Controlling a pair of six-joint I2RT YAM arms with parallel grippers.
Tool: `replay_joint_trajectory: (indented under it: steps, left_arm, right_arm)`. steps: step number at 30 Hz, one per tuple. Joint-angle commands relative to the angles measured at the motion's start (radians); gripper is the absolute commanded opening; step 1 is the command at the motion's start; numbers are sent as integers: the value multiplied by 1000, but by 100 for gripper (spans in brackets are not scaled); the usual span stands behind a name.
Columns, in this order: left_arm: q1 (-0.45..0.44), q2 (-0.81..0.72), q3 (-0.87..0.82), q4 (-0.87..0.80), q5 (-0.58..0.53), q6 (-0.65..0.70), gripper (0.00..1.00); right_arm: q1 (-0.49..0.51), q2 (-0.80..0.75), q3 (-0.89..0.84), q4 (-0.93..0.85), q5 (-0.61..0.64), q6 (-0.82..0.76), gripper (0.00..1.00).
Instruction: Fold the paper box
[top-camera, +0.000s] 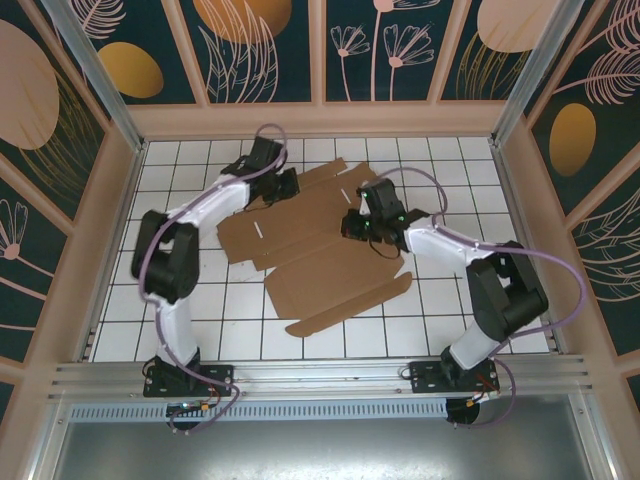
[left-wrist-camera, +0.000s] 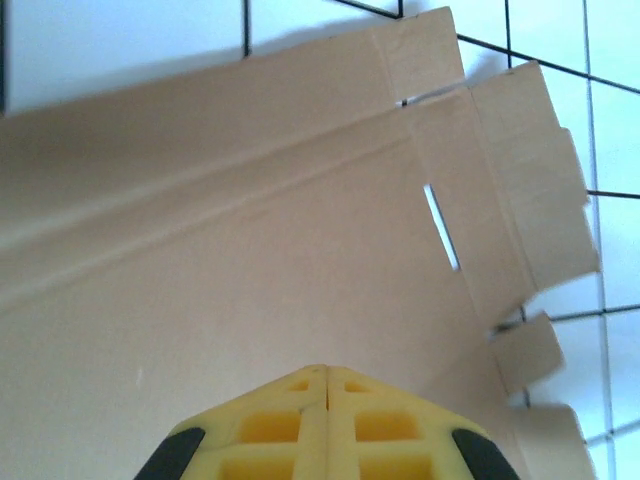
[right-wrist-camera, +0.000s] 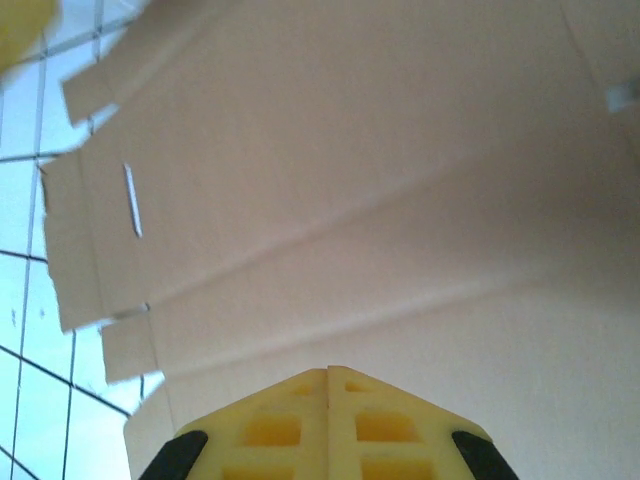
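The left tool (top-camera: 283, 186) and the right tool (top-camera: 354, 226) are both clenched on nothing. The left one hangs over the far left part of the paper box (top-camera: 320, 262) and the right one near its middle. Whether either tip presses on the cardboard cannot be told. In the wrist views the yellow fingers of the left tool (left-wrist-camera: 326, 372) and the right tool (right-wrist-camera: 328, 372) meet in a closed seam above the brown sheet. The white tiled tabletop (top-camera: 200, 300) shows on every side of the box, which lies opened out as a flat die-cut sheet, creased but not folded up. A long narrow flap (top-camera: 350, 305) runs along the box's near edge. Short tabs (left-wrist-camera: 528, 350) stick out at its end beside the left tool, and a thin slot (left-wrist-camera: 440, 226) is cut just inside them; a similar slot (right-wrist-camera: 131, 200) shows in the right wrist view.
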Motion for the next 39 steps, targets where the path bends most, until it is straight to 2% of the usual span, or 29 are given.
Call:
replay_joint_trajectory:
  steps: [1, 5, 8, 12, 16, 22, 26, 33, 37, 39]
  left_arm:
    - [-22, -75, -207, 120, 52, -121, 0]
    - [-103, -130, -352, 166, 52, -176, 0]
    - [-122, -120, -414, 205, 76, -216, 0]
    - [-120, -75, -395, 152, 29, -175, 0]
    - [-103, 0, -339, 105, 17, -133, 0]
    - [-42, 130, -250, 70, 41, -82, 0]
    - [-16, 200, -138, 17, 14, -42, 0]
    - [-22, 405, 212, -106, 45, 4, 0]
    - [-69, 510, 412, -186, 69, 42, 0]
    - [-93, 521, 442, -186, 88, 53, 0]
  right_arm:
    - [2, 124, 121, -38, 0, -106, 0]
    - [3, 319, 311, -87, -39, -125, 0]
    - [2, 431, 416, -106, -72, -131, 0]
    - [2, 563, 539, -181, -33, -145, 0]
    - [-32, 600, 538, -217, 32, -155, 0]
    - [-74, 527, 393, -183, 93, -155, 0]
    - [-101, 431, 262, -144, 125, -130, 0]
    - [-93, 257, 41, -98, 128, -93, 0]
    - [-56, 164, -79, -75, 102, -52, 0]
    - [-25, 122, -130, -59, 78, -22, 0]
